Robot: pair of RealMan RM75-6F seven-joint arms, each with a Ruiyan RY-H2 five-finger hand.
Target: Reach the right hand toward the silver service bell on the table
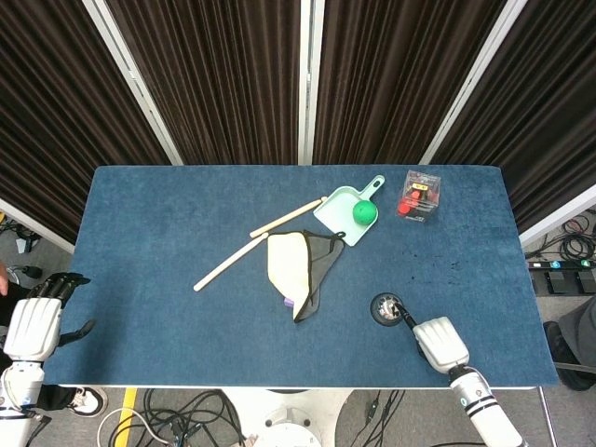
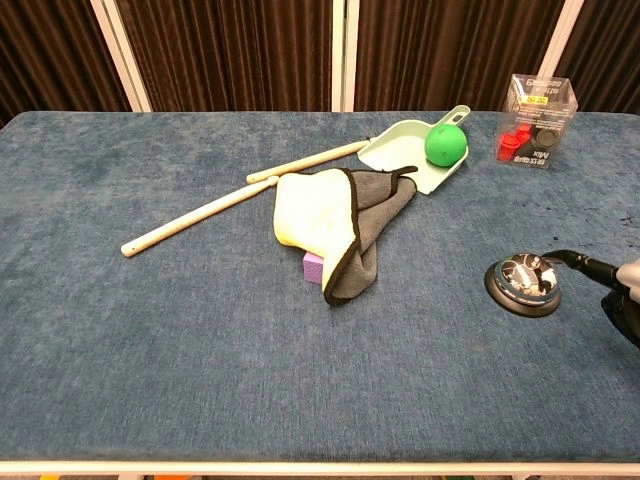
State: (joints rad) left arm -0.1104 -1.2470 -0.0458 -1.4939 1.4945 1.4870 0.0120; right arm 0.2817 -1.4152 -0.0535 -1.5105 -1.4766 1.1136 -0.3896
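The silver service bell (image 1: 387, 307) (image 2: 525, 281) sits on a black base at the front right of the blue table. My right hand (image 1: 440, 343) (image 2: 622, 298) is just right of it and nearer the front edge. One dark finger (image 2: 578, 262) stretches toward the bell, its tip at the dome's right edge. The other fingers look curled in and hold nothing. My left hand (image 1: 35, 324) hangs off the table's front left corner, fingers apart and empty.
A yellow and grey cloth (image 1: 300, 266) lies mid-table over a small purple block (image 2: 313, 266). Behind it are two wooden sticks (image 1: 231, 262), a mint dustpan (image 1: 341, 209) holding a green ball (image 1: 364, 214), and a clear box (image 1: 420, 196) at the back right.
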